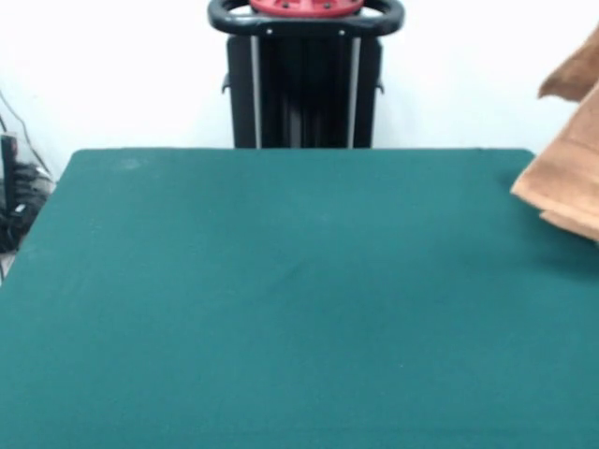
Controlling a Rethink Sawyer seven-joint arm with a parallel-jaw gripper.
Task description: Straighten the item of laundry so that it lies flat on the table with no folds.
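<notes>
The light orange-tan towel point(568, 159) shows at the right edge of the front view. It hangs bunched and folded in the air above the table's right side, cut off by the picture's edge. What holds it is out of view. The dark green table point(281, 299) fills most of the view. The gripper is not in view; only the robot's black pedestal point(304, 84) with a red part on top stands at the table's far side.
Black cables point(19, 201) lie on the floor past the table's left edge. A white wall is behind the pedestal.
</notes>
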